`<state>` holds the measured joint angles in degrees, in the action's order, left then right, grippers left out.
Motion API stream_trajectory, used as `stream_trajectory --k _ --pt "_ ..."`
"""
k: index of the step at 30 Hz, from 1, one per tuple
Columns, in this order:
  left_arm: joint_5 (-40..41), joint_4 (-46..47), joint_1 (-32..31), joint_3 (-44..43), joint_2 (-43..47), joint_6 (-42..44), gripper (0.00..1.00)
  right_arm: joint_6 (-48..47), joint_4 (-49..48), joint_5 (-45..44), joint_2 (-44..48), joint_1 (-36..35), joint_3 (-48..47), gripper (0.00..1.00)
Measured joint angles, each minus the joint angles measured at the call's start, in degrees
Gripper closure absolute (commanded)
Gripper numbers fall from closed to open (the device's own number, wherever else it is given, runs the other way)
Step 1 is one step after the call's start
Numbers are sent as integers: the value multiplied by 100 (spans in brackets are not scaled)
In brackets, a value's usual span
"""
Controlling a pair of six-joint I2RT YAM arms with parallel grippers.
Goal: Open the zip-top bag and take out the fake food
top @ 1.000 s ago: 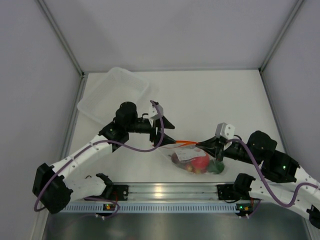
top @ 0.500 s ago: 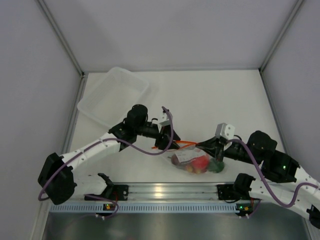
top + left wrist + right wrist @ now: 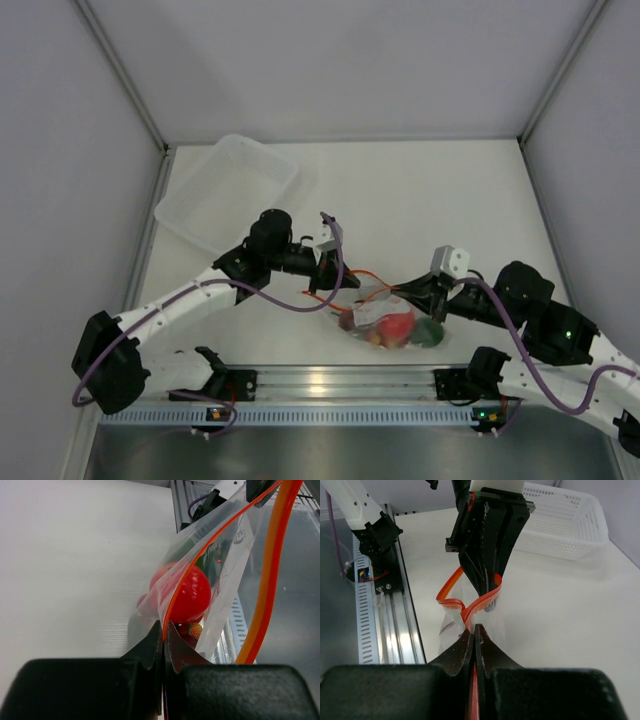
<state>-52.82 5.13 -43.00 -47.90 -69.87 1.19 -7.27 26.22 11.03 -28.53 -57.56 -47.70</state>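
The zip-top bag [image 3: 372, 318] hangs between my two grippers just above the table's near edge, its orange-red zip strip [image 3: 352, 284] bowed apart into a loop. Inside is the fake food: a red tomato [image 3: 398, 323], a green ball [image 3: 432, 333] and smaller pieces. My left gripper [image 3: 340, 283] is shut on one lip of the strip [image 3: 176, 600], and the tomato [image 3: 192, 596] shows through the plastic just beyond it. From the other side my right gripper [image 3: 402, 291] is shut on both lips where they meet, facing the left gripper [image 3: 489, 596].
A rigid translucent tub [image 3: 226, 190] stands at the back left, behind the left arm; it shows as a perforated basket [image 3: 566, 526] in the right wrist view. The aluminium rail [image 3: 340, 380] with the arm bases runs along the near edge, right below the bag.
The left gripper has moved right to the bag and gone from open to shut on the zip strip. The strip now bows into a loop. The right gripper has held still.
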Motion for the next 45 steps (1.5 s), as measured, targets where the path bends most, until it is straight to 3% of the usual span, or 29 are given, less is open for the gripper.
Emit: stream_trajectory --k 5,7,8,11,13,19,24,29,35,45 --pt "306 -136 0 -144 219 4 100 2 -9 -179 -52 0 -11 100" --pt "492 -317 -2 -317 254 0 100 9 -9 -293 -92 0 -50 94" --pt "629 -391 -2 -415 264 -2 100 42 -4 -378 -120 0 -94 76" --pt "1113 -695 -2 -732 264 -48 100 149 -13 -697 -205 0 -232 48" --pt "1578 -927 -2 -942 262 -153 100 219 -37 -1029 -284 -2 -326 46" --pt "3681 -1360 -17 -1329 262 -769 100 699 -44 -2280 -621 0 -531 24" --pt "5320 -1534 -11 -1364 262 -1705 100 1637 -4 -3412 -927 0 -667 23" --pt "6384 -1547 -11 -1320 262 -2787 100 2874 -201 -3676 -933 0 -472 30" --pt "7237 -1056 -116 -610 264 -4083 100 4376 -1121 -3620 -1029 0 791 30" --pt "7982 -181 -647 59 260 -5204 100 5217 -2068 -3344 -2540 227 979 37"
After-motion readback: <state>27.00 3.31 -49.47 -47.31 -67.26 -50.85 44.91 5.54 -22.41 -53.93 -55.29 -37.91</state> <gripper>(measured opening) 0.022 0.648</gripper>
